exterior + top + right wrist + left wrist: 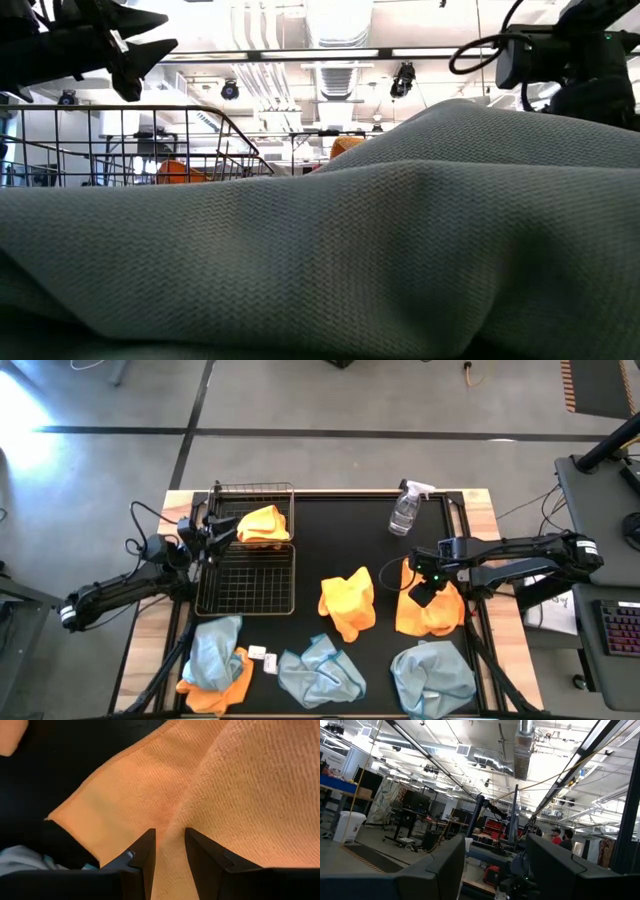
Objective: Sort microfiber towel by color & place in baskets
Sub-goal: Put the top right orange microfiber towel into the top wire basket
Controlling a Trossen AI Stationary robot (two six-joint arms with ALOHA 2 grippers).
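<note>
Two black wire baskets stand at the table's left. The far basket [228, 500] holds one orange-yellow towel [263, 525]; the near basket [246, 582] shows only its mesh. My left gripper [217, 536] hovers open above the line where the two baskets meet, also seen high up in the low view [135, 50]. My right gripper [426, 586] is down on an orange towel [432, 610] at the table's right. Another orange towel [347, 602] lies mid-table. Blue-grey towels [214, 648] [318, 672] [432, 674] lie along the near edge, the left one on an orange towel [215, 692]. My right gripper comes from above, pointing down, onto the orange towel's far part. Its two fingers [146, 851] stand close together with a raised fold of the cloth [170, 837] between them. The towel lies on the mat, slack and crumpled.
A clear spray bottle [406, 510] stands upright at the far right of the mat. A small white tag [262, 656] lies near the left blue towel. A blue-grey towel [330, 250] fills the low view's foreground. Bare black mat shows between the baskets and the middle towel.
</note>
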